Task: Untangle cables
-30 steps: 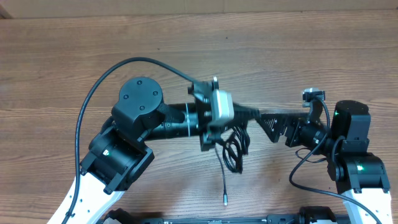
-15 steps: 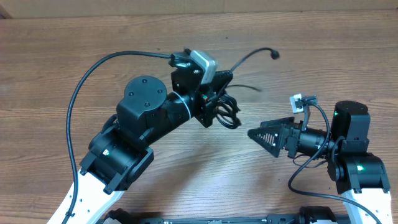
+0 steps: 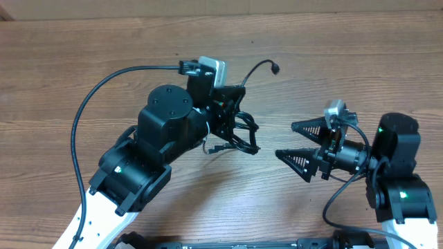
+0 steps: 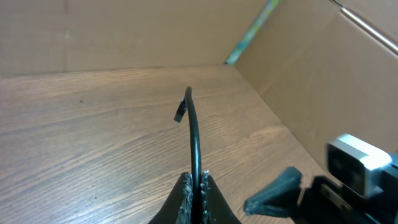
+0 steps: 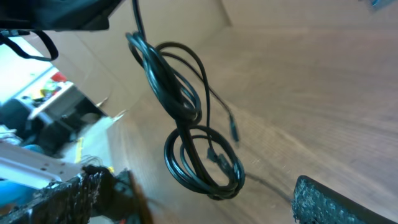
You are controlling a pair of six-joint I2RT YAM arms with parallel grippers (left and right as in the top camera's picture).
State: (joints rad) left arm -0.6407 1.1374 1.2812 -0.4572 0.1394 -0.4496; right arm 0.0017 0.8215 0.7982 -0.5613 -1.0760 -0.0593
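Wood tabletop (image 3: 360,48) runs under both arms, and the move ahead turns on the gap across its middle. The left gripper (image 4: 196,186) is clamped tight on one strand and holds the cables (image 3: 242,138) up off the wood. The right gripper (image 3: 285,140) faces them from the robot's right with its jaws spread wide and nothing between them. The bundle lies straight ahead of that open gripper, near but apart. Its long axis is about vertical, hanging from the left grip, so the right arm is the one free and placed to reach in.

From the right wrist view the cables show as thin black cord. A tight twist sits midway, with a fuller coil of several turns drooping below it and a loose strand trailing off to one side. How the turns cross inside the twist cannot be made out. Above the left grip a short stiff tail arcs away and ends in a small plug (image 4: 180,112).
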